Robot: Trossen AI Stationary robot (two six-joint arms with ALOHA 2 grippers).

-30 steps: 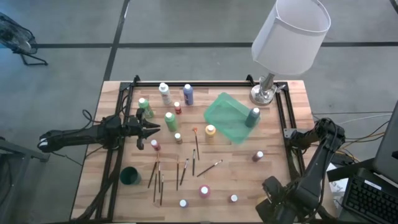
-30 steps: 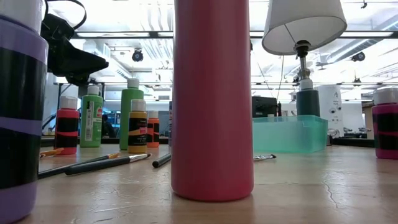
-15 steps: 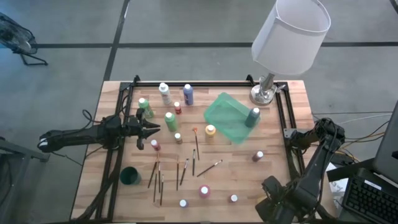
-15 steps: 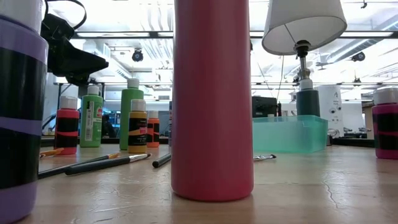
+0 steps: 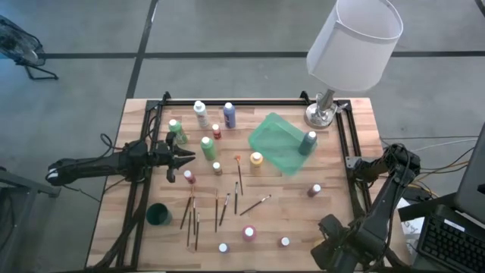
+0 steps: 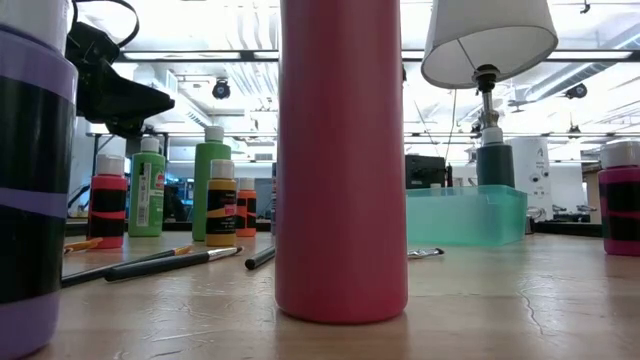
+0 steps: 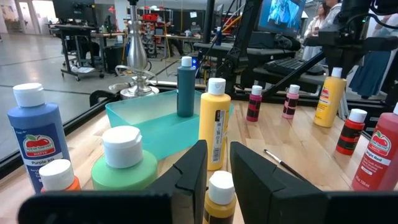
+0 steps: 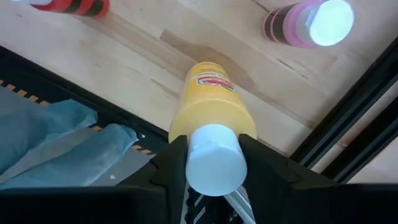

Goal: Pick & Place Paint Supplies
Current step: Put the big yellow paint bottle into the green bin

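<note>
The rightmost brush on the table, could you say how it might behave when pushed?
The rightmost brush looks thin and light, so it would probably skid or pivot on the smooth wooden table. Its slim handle may roll.

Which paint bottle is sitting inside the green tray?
The dark teal bottle with the white cap. It stands upright inside the green tray, at the end nearest the lamp; all other bottles stand on the wooden table.

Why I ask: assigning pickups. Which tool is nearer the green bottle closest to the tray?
Left. The left tool sits beside the green bottle; the right tool is far off at the table's right corner, at a yellow bottle.
</note>
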